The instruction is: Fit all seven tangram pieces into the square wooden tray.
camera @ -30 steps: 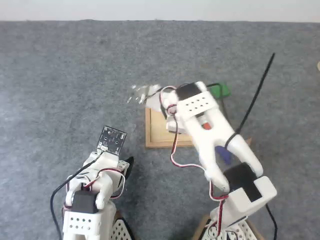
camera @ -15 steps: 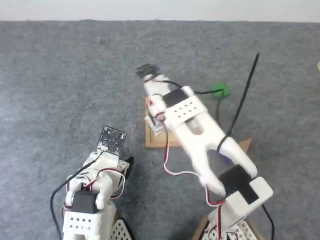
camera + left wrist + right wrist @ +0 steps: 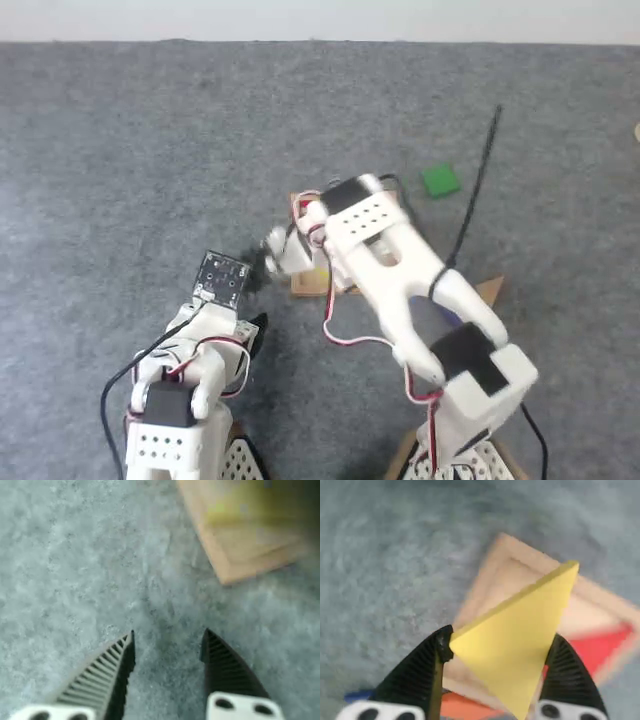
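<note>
Grey carpeted tabletop (image 3: 150, 150) all round, and the right gripper (image 3: 502, 645) is clamped on a flat yellow triangle piece (image 3: 515, 640), pads pinching two of its sides. The square wooden tray (image 3: 485, 577) lies directly under that gripper, with one corner of the tray beyond the triangle's tip. A red triangular piece (image 3: 600, 640) lies inside the tray, I think, though it's blurred. The left gripper (image 3: 167, 645) hangs low over bare carpet with its jaws spread wide and empty, near the tray's corner. A green square piece (image 3: 440, 181) sits out on the carpet, well apart from both.
</note>
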Tool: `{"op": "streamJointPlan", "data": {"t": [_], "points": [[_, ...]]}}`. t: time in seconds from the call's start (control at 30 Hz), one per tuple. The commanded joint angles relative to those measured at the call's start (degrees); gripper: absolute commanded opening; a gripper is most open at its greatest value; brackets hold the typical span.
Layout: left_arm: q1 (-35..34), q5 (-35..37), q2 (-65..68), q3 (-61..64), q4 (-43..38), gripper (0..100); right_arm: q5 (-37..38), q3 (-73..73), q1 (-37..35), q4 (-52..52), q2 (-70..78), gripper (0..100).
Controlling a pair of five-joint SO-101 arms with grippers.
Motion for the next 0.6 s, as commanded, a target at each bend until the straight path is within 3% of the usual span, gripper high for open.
{"op": "streamJointPlan", "data": {"t": [0.0, 0.3, 0.57], "points": [[-0.44, -0.44, -1.05, -0.57, 0.18, 21, 12.92, -2.73, 1.19, 0.84, 1.10, 16.9], [-0.44, -0.44, -1.05, -0.57, 0.18, 21, 26.20, -12.48, 7.69, 1.01, 6.64, 16.9], [-0.44, -0.44, -1.05, -0.57, 0.18, 21, 37.10, -16.62, 7.96, 0.57, 13.23, 17.2]]}}
